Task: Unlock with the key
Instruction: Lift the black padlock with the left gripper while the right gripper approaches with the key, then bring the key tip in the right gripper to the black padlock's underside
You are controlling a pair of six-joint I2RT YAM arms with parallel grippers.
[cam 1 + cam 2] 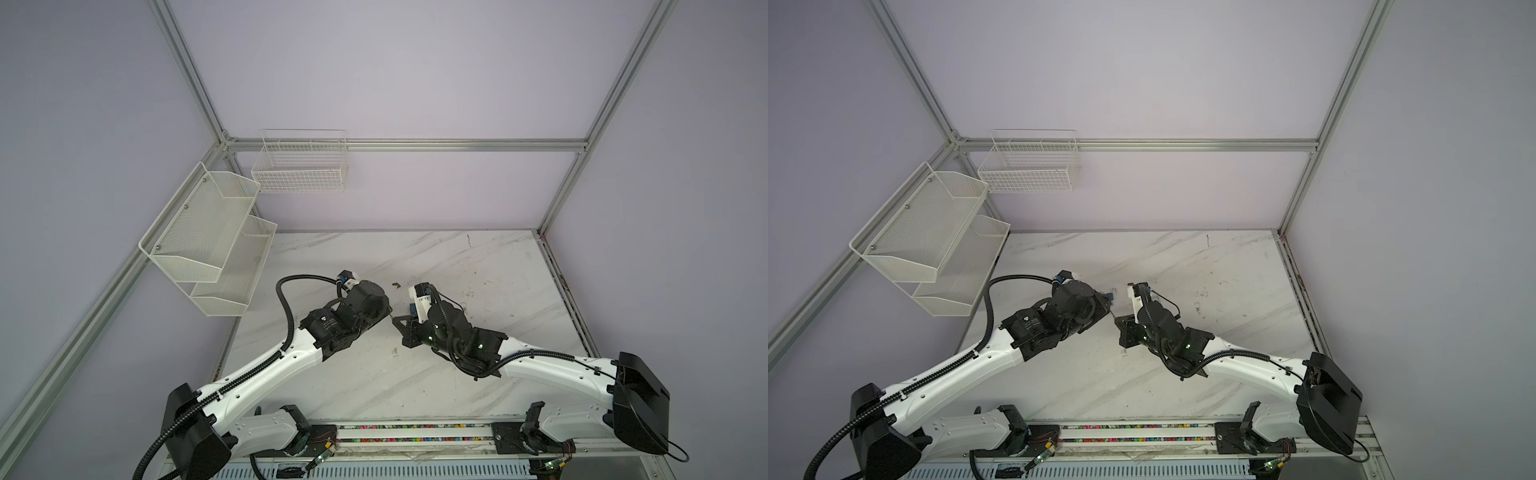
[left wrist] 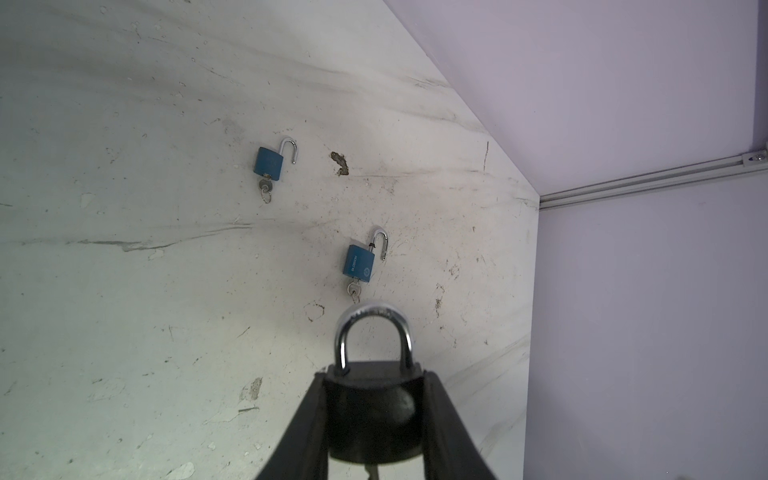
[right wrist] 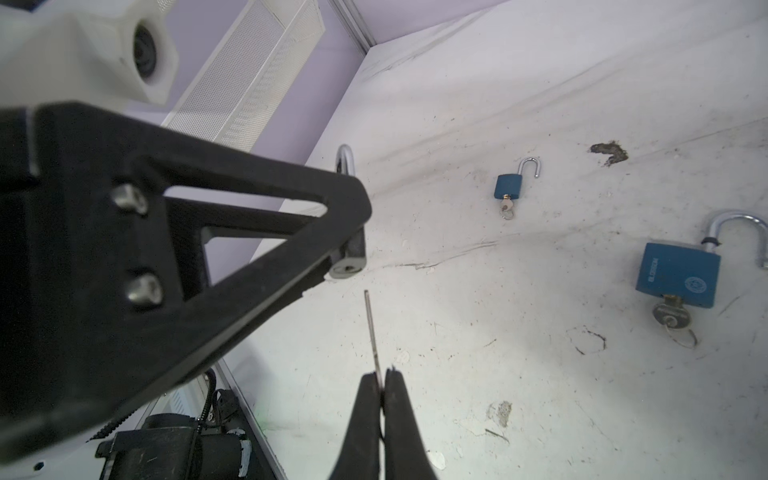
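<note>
- The left end effector (image 2: 376,376) is clamped on the body of the black padlock (image 2: 374,415). It holds it off the desk (image 2: 124,291), with the silver shackle closed and pointing away from the wrist.
- The right end effector (image 3: 381,376) is pinched closed on the key (image 3: 371,328). The blade is seen edge-on and sticks out past the fingertips.
- In the right wrist view the key's tip points at the keyhole end of the black padlock, near it but with a gap between them.
- In that same view the left end effector's black finger frame covers most of the black padlock. Only the keyhole end and the top of the shackle show.
- In both top views the two wrists meet over the middle of the desk and hide the lock.
- Two more locks lie flat on the desk beyond the end effectors: a near blue padlock (image 2: 359,266) and a far blue padlock (image 2: 269,164), well apart from each other. Both have open shackles and ringed keys (image 3: 670,316) in their undersides.
- A brown stain (image 2: 340,163) sits beside the far blue padlock.
- The desk is white with grey marble veining, and it is scuffed and speckled with dirt.
- Pale lilac walls (image 1: 415,75) enclose it on an aluminium frame (image 1: 415,145).
- A white two-tier mesh shelf (image 1: 199,232) hangs on the left wall, and a white wire basket (image 1: 299,174) hangs on the back wall.
</note>
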